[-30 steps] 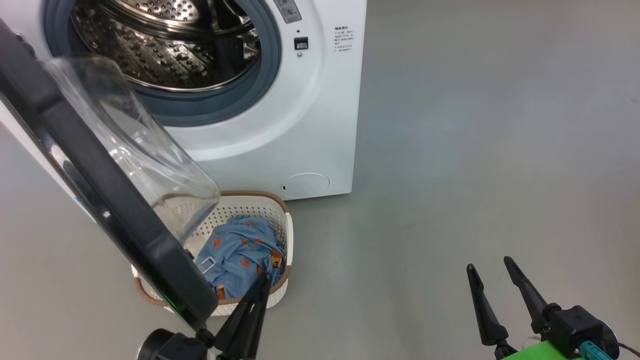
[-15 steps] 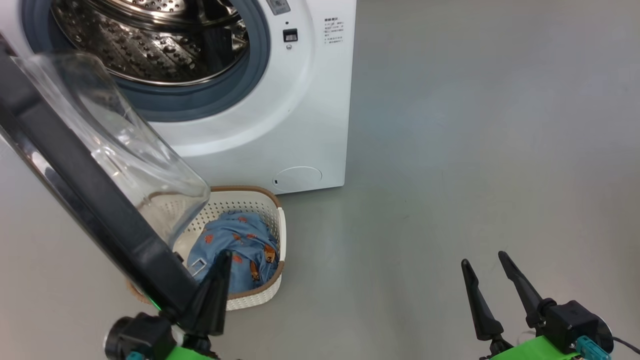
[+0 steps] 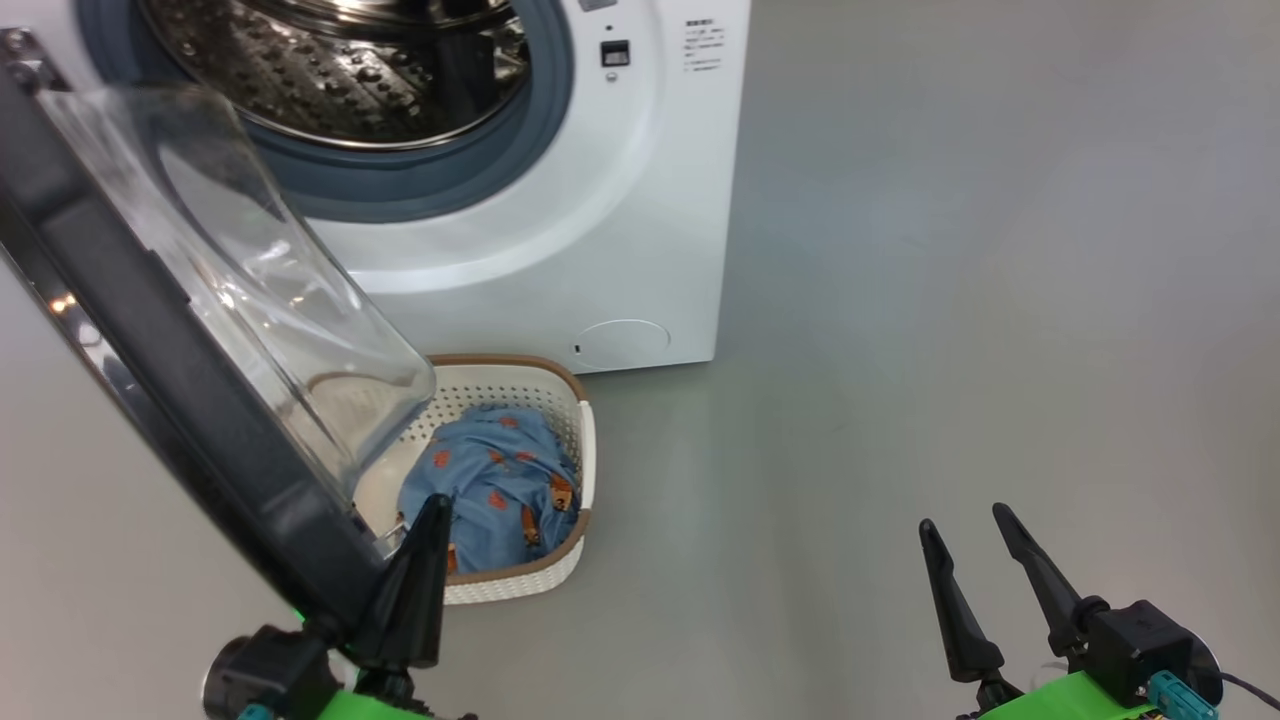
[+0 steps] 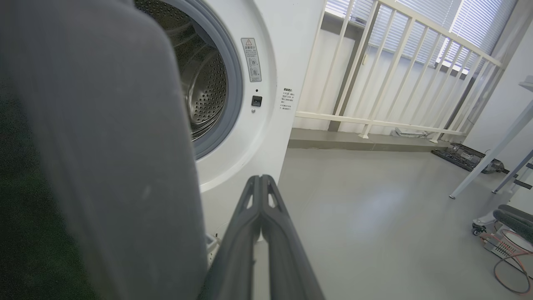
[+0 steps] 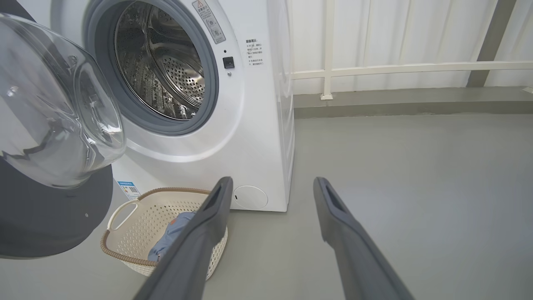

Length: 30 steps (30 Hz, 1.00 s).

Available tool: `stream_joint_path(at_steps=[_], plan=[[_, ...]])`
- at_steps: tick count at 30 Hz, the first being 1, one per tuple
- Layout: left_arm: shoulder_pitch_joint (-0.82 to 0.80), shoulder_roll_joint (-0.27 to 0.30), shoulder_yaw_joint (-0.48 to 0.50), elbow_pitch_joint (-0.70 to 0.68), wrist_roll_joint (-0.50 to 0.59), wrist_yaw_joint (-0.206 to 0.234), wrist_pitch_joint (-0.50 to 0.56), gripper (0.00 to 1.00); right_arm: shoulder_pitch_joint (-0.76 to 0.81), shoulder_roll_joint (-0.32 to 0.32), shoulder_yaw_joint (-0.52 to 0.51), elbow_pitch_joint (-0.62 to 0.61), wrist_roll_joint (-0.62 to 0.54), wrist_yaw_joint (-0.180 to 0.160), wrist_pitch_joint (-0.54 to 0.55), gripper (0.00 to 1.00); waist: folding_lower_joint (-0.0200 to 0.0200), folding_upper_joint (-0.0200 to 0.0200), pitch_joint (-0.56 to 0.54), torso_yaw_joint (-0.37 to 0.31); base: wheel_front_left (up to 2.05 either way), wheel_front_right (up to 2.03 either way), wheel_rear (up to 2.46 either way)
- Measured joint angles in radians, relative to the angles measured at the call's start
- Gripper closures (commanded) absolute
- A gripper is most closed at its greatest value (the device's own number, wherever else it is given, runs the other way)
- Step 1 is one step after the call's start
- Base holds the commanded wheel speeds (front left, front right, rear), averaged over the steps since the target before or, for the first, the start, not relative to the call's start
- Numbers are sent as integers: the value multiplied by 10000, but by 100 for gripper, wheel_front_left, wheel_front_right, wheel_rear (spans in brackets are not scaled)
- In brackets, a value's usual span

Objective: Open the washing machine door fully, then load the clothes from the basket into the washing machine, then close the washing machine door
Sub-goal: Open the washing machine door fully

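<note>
The white washing machine (image 3: 560, 250) stands at the top with its steel drum (image 3: 350, 70) exposed. The washing machine door (image 3: 180, 420), black with a clear glass bowl, is swung out to the left, toward me. Under it on the floor sits the cream basket (image 3: 572, 400) holding the light blue clothes (image 3: 495, 485). My left gripper (image 3: 432, 505) is shut on nothing, right beside the door's lower rim; contact is unclear. In the left wrist view the door's edge (image 4: 104, 146) looms blurred left of the shut fingers (image 4: 260, 216). My right gripper (image 3: 962, 520) hangs open at lower right, apart from everything.
Bare grey floor (image 3: 950, 250) spreads to the right of the machine. A white railing (image 4: 395, 83) runs behind, with a white table leg (image 4: 491, 154) and cables (image 4: 512, 266) at far right. The right wrist view looks over basket (image 5: 137, 225) and door (image 5: 54, 125).
The head camera has shifted a little. My shut left gripper moved left, from over the clothes in the basket to the door's lower rim. The right gripper kept its pose.
</note>
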Motion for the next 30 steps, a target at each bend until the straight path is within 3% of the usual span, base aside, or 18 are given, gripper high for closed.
stream_joint_path(at_steps=[17, 23, 30], plan=[[1023, 52, 416, -740, 23, 529, -2, 100, 1, 0, 44, 77, 15, 0, 0, 0, 0, 0, -119, 1094, 0, 0, 0], [1174, 42, 1074, -614, -86, 765, 0, 100, 6, -2, 46, 102, 15, 0, 0, 0, 0, 0, -243, 1359, 0, 0, 0], [1304, 44, 2127, -506, -366, 1446, 0, 100, 16, -2, 58, 142, 15, 0, 0, 0, 0, 0, -399, 1667, 0, 0, 0]])
